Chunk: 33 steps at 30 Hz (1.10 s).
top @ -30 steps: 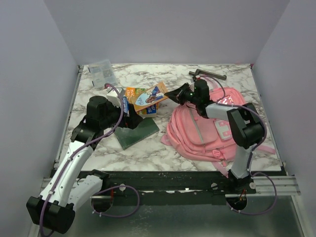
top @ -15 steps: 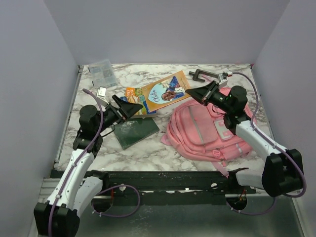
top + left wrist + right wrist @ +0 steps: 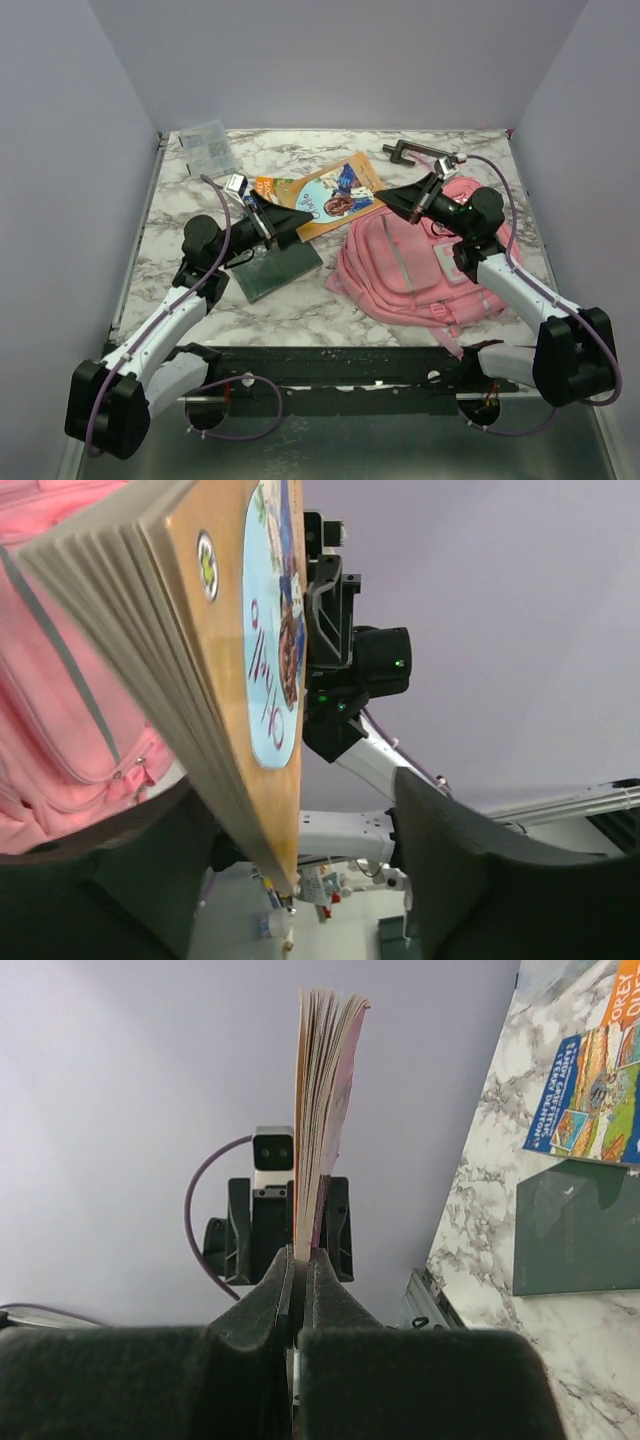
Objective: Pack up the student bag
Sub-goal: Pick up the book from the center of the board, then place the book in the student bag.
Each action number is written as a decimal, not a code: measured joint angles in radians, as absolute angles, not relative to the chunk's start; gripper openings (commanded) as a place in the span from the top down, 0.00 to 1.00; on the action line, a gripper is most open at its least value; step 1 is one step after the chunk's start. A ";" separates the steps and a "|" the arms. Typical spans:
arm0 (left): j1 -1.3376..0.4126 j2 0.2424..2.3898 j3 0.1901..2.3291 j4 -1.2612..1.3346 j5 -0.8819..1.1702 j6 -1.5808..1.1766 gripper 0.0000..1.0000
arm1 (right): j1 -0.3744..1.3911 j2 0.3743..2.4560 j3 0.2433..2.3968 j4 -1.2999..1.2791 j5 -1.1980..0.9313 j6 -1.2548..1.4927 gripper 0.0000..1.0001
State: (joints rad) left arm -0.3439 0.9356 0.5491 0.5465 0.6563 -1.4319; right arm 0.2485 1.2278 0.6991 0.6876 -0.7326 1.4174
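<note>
Logged right tool (image 3: 392, 198) pinched near-closed on the right-hand end of the picture book (image 3: 335, 195). In right wrist view, pages standing straight up out of the jaws, no gap either side.

Logged left tool (image 3: 290, 216) at the book's opposite end, spread wide. In left wrist view, book corner dipping in between the fingers (image 3: 470, 880), leaning toward one, daylight showing beside the other. Not a clamp, by the look of it.

Book thus slung between both tools, clear of the table (image 3: 300, 300). Long axis running left tool to right tool, right end a little farther back.

Key relation: student bag (image 3: 410, 265) lying flat on the table just below and nearward of right tool, and well to the right of left tool, beyond the book's whole length. Front pockets up, one strap trailing off to the near right. Right tool hanging about over the bag's far-left rim. Right arm plainly nearer. Left arm cut off from the bag by the book itself, with a dark green book (image 3: 278, 265) lying just beneath left tool.

Main opening not seen from above; zipped or unzipped, cannot tell.

Judged: next move to close left tool on the book and let go with right tool; into the bag only after that, given an opening on that far rim. Otherwise risk of setting it down on closed fabric.
</note>
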 measured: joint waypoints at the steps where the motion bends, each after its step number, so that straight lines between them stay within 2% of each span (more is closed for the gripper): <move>1: -0.352 0.953 0.558 0.561 0.656 -1.434 0.49 | 0.249 1.227 0.690 0.702 -0.736 1.426 1.00; 3: -0.370 0.992 0.575 0.587 0.656 -1.443 0.64 | 0.249 1.224 0.663 0.725 -0.739 1.446 1.00; 5: -0.387 1.026 0.579 0.618 0.652 -1.446 0.83 | 0.249 1.217 0.640 0.731 -0.742 1.458 1.00; 7: -0.395 1.039 0.579 0.631 0.642 -1.440 1.00 | 0.249 1.206 0.628 0.730 -0.743 1.467 0.93; 12: -0.400 1.031 0.580 0.638 0.636 -1.368 1.00 | 0.249 1.142 0.641 0.597 -0.742 1.374 0.47; 15: -0.378 1.002 0.602 0.565 0.635 -1.276 1.00 | 0.250 1.118 0.709 0.363 -0.720 1.211 0.32; 19: -0.309 0.926 0.702 0.317 0.606 -1.074 1.00 | 0.250 1.113 0.807 0.043 -0.620 0.967 0.29; 24: -0.254 0.830 0.878 -0.028 0.446 -0.737 1.00 | 0.280 1.105 0.814 -0.221 -0.480 0.757 0.32; 30: -0.250 0.811 0.960 -0.253 0.306 -0.463 1.00 | 0.517 1.164 0.884 -0.405 -0.255 0.618 0.37; 33: -0.250 0.826 0.963 -0.335 0.288 -0.377 1.00 | 0.631 1.254 0.962 -0.445 -0.143 0.565 0.43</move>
State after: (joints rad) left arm -0.2497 0.8265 0.9630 -0.3351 0.2882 -0.3771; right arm 0.6312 1.2537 0.9615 -0.4446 -0.1429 0.5652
